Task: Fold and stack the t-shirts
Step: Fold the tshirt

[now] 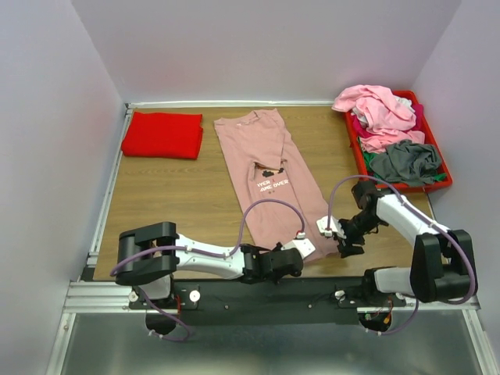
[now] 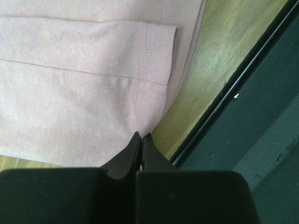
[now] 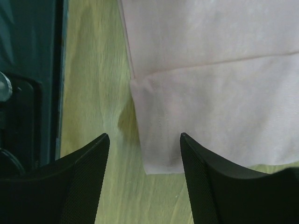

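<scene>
the dusty-pink t-shirt lies flat down the middle of the wooden table, folded into a long narrow strip with its small dark chest print facing up and its near hem close to the table's front edge

both arms are down at that near hem. the left gripper is at the hem's left end, its jaws pressed together with the tips right against the cloth's edge; from the wrist view i can't make out whether any fabric is actually caught between them. a folded-in sleeve with a stitched cuff lies on the shirt just beyond the tips, and the dark rail of the table frame runs past on the right

the right gripper sits at the hem's other corner with its jaws spread apart, one finger over bare wood and the other over the shirt, the corner of the cloth lying between them and nothing gripped

at the far left corner a bright red t-shirt lies folded into a neat rectangle, well apart from the pink one. at the far right stands a red bin heaped with crumpled shirts: a light pink one on top at the back, a grey one nearer the front, a bit of magenta showing between them
</scene>
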Controlling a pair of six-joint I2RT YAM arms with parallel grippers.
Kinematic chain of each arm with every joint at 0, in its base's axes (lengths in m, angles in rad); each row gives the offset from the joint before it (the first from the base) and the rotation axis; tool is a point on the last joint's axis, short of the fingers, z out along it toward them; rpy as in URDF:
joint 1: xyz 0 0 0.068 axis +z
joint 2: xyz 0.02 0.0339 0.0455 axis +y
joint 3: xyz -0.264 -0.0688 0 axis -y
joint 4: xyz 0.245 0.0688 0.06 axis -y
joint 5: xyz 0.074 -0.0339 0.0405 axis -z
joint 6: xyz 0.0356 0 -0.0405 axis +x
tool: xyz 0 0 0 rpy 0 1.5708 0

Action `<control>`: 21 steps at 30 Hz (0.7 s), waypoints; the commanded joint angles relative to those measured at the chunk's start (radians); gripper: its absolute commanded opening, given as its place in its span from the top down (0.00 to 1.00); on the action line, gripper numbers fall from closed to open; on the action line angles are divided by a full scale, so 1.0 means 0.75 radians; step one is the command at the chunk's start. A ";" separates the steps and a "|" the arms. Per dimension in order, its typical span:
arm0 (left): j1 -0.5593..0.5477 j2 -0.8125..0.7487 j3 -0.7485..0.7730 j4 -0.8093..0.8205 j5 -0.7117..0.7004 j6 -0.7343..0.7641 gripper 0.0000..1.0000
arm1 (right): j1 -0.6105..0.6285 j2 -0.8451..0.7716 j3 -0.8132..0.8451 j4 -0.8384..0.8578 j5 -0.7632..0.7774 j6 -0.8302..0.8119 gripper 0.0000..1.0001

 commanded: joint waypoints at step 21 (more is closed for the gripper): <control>0.047 -0.236 -0.082 0.062 0.238 0.081 1.00 | 0.173 -0.136 0.054 0.104 0.113 0.257 1.00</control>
